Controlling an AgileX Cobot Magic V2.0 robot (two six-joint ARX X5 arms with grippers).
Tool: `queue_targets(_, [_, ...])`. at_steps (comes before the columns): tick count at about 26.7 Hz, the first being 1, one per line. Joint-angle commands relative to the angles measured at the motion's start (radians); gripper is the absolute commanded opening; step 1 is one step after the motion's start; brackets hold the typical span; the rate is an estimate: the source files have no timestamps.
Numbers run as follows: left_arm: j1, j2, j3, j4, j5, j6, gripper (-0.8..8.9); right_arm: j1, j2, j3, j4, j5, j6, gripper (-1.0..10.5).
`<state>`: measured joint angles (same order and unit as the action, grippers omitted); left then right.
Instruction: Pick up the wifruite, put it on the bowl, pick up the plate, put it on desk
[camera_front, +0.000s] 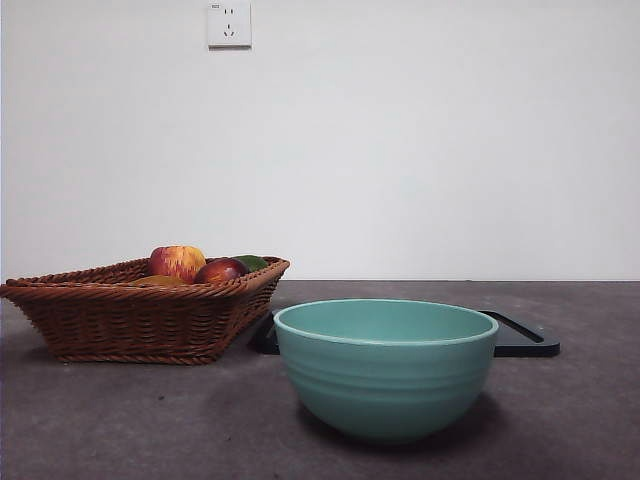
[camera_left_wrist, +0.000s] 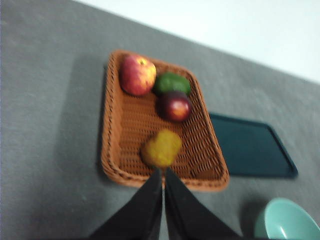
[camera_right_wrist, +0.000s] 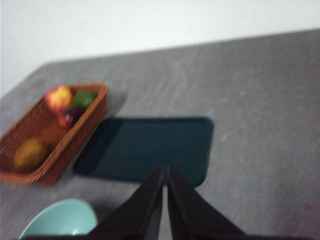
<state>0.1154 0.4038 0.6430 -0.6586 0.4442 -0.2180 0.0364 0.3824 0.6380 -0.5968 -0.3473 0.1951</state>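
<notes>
The ochre-brown wifruite (camera_left_wrist: 161, 148) lies in a woven brown basket (camera_left_wrist: 116, 150), also seen in the right wrist view (camera_right_wrist: 29, 153); in the front view only its top (camera_front: 155, 281) shows above the basket's (camera_front: 120, 320) rim. The mint-green bowl (camera_front: 385, 368) stands empty at the front centre of the dark grey desk (camera_front: 120, 420). A flat dark plate (camera_right_wrist: 145, 147) lies behind the bowl, beside the basket. My left gripper (camera_left_wrist: 163, 172) is shut, high above the desk, well short of the basket. My right gripper (camera_right_wrist: 165, 172) is shut, high above the desk, well short of the plate.
The basket also holds a red-yellow apple (camera_left_wrist: 137, 74), a dark red fruit (camera_left_wrist: 175, 106) and a green fruit (camera_left_wrist: 171, 83). A white wall with a socket (camera_front: 229, 24) stands behind the desk. Neither arm shows in the front view.
</notes>
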Motion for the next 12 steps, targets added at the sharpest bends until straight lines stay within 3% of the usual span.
queue_targets(1, [-0.018,0.055,0.055,-0.026,0.035,0.076,0.10,0.005,0.090,0.089,-0.052,-0.043,-0.078,0.1])
queue_targets(5, [-0.058,0.138,0.116,-0.097,0.059,0.118,0.10,0.035,0.215,0.203,-0.141,-0.082,-0.130,0.1])
queue_targets(12, [-0.194,0.298,0.237,-0.256,0.074,0.201,0.10,0.177,0.418,0.359,-0.346,-0.098,-0.245,0.1])
